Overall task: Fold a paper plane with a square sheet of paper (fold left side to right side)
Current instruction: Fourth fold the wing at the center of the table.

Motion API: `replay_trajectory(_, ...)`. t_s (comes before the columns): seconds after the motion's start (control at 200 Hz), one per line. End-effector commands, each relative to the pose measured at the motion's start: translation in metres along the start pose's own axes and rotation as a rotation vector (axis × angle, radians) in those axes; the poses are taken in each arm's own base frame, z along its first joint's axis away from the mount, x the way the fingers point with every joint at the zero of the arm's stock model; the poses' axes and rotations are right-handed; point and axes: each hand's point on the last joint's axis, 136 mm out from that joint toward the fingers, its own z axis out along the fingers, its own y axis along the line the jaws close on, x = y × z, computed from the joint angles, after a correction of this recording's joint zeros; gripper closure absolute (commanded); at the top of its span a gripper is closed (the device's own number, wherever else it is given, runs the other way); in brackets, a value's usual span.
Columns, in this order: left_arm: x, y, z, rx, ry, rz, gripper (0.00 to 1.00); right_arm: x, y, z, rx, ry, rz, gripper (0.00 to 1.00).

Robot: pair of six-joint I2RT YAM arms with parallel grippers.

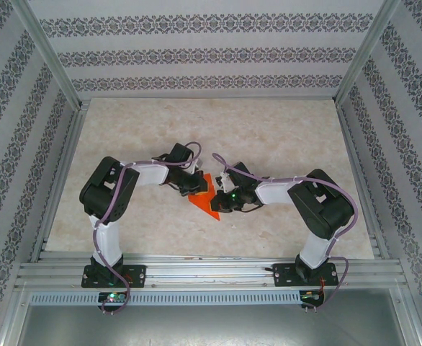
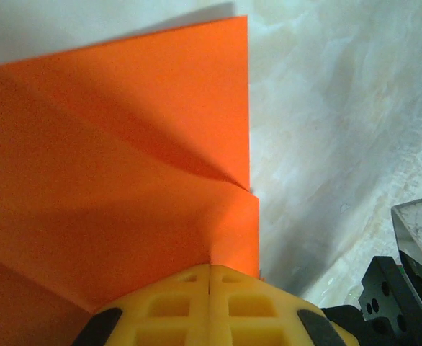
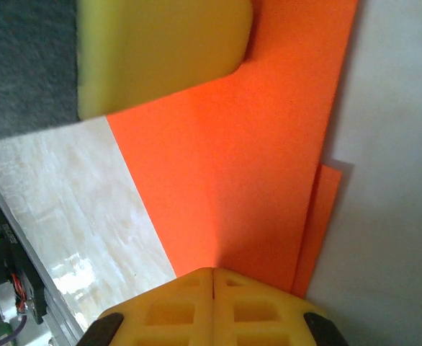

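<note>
two arms: both reach inward and meet near the middle of the desk (image 1: pixel 283 137), a little toward its near edge.
sheet of paper (image 1: pixel 204 200): bright orange, partly folded, held between the two claws at the desk's centre; whether it touches the surface cannot be told.
left claw (image 1: pixel 194 184): clenched on the sheet's left side. in the left wrist view the yellow fingers (image 2: pixel 160 310) meet and the paper (image 2: pixel 124 158) is pinched at their seam (image 2: pixel 209 272).
right claw (image 1: pixel 224 201): clenched on the sheet's right side. in the right wrist view the fingers close together (image 3: pixel 212 274) on the near edge of the paper (image 3: pixel 254 166).
creases: in the left wrist view a diagonal fold runs to a notch in the sheet's right edge, where the upper and lower parts step apart.
layers: in the right wrist view a narrower orange strip juts out from under the main panel's right edge.
yellow finger (image 3: pixel 160 50): lies over the sheet's far corner in the right wrist view.
</note>
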Motion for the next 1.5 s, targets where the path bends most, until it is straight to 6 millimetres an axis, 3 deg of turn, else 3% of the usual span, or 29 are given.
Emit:
replay_trajectory(0.0,-0.026,0.041,-0.006,-0.129,-0.081,-0.026,0.96,0.041,-0.054,0.008,0.191,0.119,0.103,1.00)
replay_trajectory(0.31,-0.062,0.049,-0.027,-0.121,-0.174,0.019,0.96,0.044,-0.051,0.011,0.178,0.140,0.099,1.00)
replay_trajectory(0.724,-0.094,0.060,-0.040,-0.098,-0.252,0.029,0.96,0.044,-0.047,0.012,0.166,0.143,0.094,1.00)
replay_trajectory(1.044,-0.113,0.044,-0.060,-0.051,-0.304,0.062,0.96,0.044,-0.047,0.013,0.167,0.140,0.095,1.00)
replay_trajectory(1.164,-0.109,0.030,-0.080,-0.041,-0.353,0.106,0.97,0.041,-0.046,0.013,0.167,0.124,0.093,1.00)
replay_trajectory(1.284,-0.091,0.015,-0.094,0.000,-0.364,0.137,0.98,0.037,-0.045,0.013,0.166,0.115,0.091,1.00)
replay_trajectory(1.494,-0.039,-0.015,-0.078,0.107,-0.235,0.163,0.98,0.035,-0.048,0.013,0.177,0.109,0.094,1.00)
